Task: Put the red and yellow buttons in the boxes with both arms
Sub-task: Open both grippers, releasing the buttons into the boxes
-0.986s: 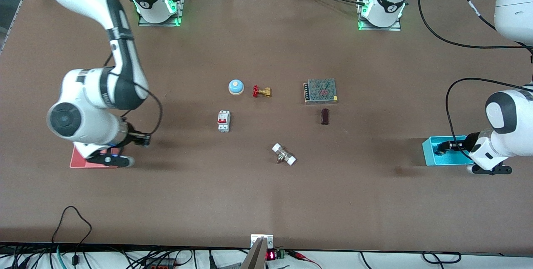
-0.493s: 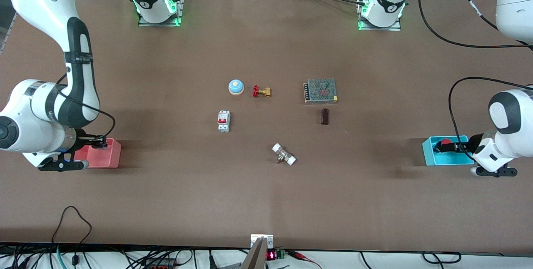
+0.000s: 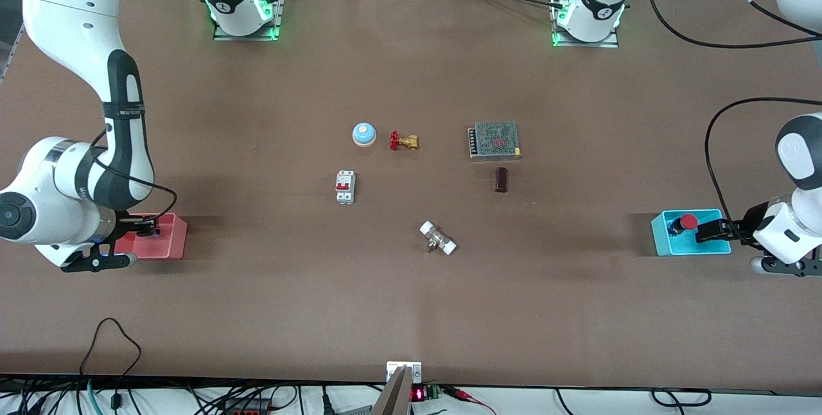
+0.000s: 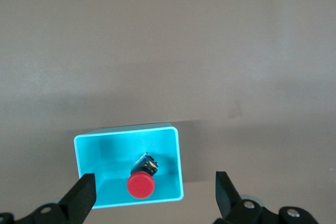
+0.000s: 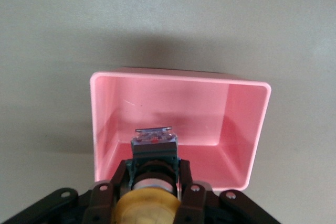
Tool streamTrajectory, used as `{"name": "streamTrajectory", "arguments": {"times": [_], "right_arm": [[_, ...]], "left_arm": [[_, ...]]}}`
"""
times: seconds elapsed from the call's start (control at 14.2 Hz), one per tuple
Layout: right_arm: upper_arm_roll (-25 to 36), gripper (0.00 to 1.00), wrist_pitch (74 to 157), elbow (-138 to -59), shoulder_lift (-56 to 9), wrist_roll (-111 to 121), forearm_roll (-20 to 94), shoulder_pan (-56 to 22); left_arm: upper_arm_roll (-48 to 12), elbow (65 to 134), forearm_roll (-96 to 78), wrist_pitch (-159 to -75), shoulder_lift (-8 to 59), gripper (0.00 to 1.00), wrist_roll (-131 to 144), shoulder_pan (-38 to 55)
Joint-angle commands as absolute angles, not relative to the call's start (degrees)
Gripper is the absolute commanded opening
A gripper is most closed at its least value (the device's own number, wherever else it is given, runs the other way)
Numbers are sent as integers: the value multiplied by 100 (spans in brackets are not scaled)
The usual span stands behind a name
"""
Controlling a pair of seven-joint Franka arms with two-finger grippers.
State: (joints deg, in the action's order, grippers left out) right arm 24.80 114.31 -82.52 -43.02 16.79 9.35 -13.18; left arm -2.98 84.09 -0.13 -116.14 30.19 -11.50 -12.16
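Left pincer [image 4: 152, 200] withdrawn; one red button [image 4: 140, 184] in cyan box [image 4: 84, 150].

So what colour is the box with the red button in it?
Cyan box, clearest in the left wrist view, red button inside.

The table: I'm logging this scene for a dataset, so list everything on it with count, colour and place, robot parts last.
red button: 1, red cap, in the cyan box.
yellow button: 1, yellow cap, held over the pink box.
cyan box: 1, at the left arm's end.
pink box: 1, at the right arm's end.
bell: 1, blue, mid-table beside the valve.
valve: 1, brass, red handwheel.
breaker: 1, white and red, nearer the camera than the bell.
mesh unit: 1, grey.
cylinder: 1, dark, nearer the camera than the mesh unit.
fitting: 1, white-ended, nearest the camera.
left tool: open, over the cyan box.
right tool: shut on the yellow button.
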Motion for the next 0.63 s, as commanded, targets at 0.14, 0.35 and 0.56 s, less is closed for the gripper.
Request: {"name": "streamTrajectory", "arguments": {"times": [0.14,0.35,0.56], "right_arm": [[2426,0,11786,-8086,-4614,1951,879,-1143],[2408,0,11839,-8086,-4675,1925,896,-1143],[2400,0,11839,-8095,-4720,1942,949,-1125]], "left_arm": [[-334,8727,62,-11058,2050,100,-704,-897],[-343,8886,70,-10566,1400,100,-405,-738],[-369,8991,70,-10196,837,100,-387,-738]]}}
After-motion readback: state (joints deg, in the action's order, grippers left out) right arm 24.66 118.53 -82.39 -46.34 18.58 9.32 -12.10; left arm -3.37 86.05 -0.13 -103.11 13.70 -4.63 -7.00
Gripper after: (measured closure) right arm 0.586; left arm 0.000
